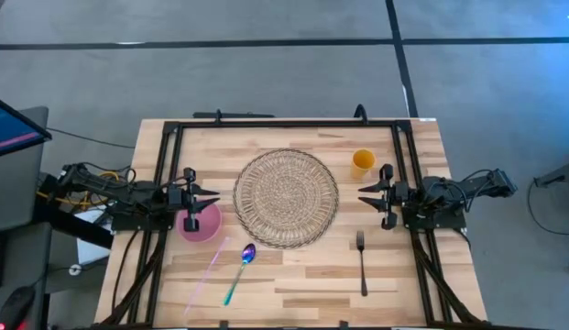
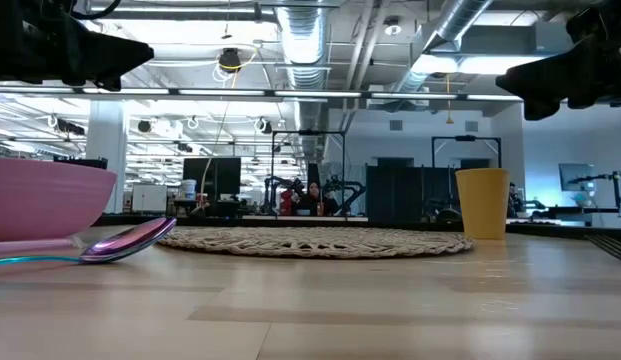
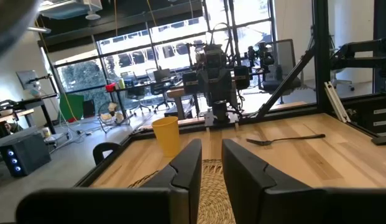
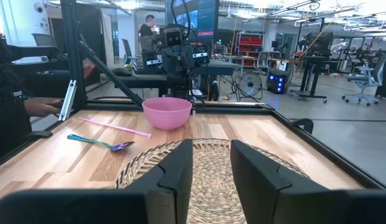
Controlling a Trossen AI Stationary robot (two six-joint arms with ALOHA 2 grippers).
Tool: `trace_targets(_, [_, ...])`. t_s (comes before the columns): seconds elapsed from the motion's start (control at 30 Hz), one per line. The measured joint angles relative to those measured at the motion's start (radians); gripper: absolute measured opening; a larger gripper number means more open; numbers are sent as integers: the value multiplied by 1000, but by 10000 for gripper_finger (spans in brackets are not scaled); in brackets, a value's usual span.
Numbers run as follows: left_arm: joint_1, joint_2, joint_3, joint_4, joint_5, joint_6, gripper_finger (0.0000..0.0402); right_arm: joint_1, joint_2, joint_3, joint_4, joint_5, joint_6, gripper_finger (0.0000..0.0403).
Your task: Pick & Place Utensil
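Observation:
An iridescent spoon [image 1: 240, 272] with a teal handle lies flat on the table near its front edge, left of centre. It also shows in the right wrist view [image 4: 102, 142] and the low view [image 2: 125, 242]. A black fork [image 1: 362, 261] lies flat at front right [image 3: 286, 139]. A round woven placemat [image 1: 286, 198] sits at the centre. My left gripper [image 1: 209, 196] hovers open above a pink bowl [image 1: 200, 223], at the placemat's left edge. My right gripper [image 1: 365, 193] hovers open at the placemat's right edge, near a yellow cup [image 1: 362, 162]. Both point at the placemat [image 3: 211, 163] [image 4: 211, 165].
A thin pink stick [image 1: 207, 270] lies left of the spoon. The pink bowl [image 4: 167, 112] and the yellow cup [image 3: 166, 135] stand upright beside the placemat. A black frame [image 1: 284, 123] runs along the table's far, left and right sides. Bare wood lies between spoon and fork.

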Motion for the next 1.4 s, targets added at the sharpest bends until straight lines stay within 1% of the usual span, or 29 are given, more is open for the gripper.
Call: trace_targets(1.4, [0, 0, 0, 14, 0, 0, 65, 0, 0, 0, 0, 0, 0, 102])
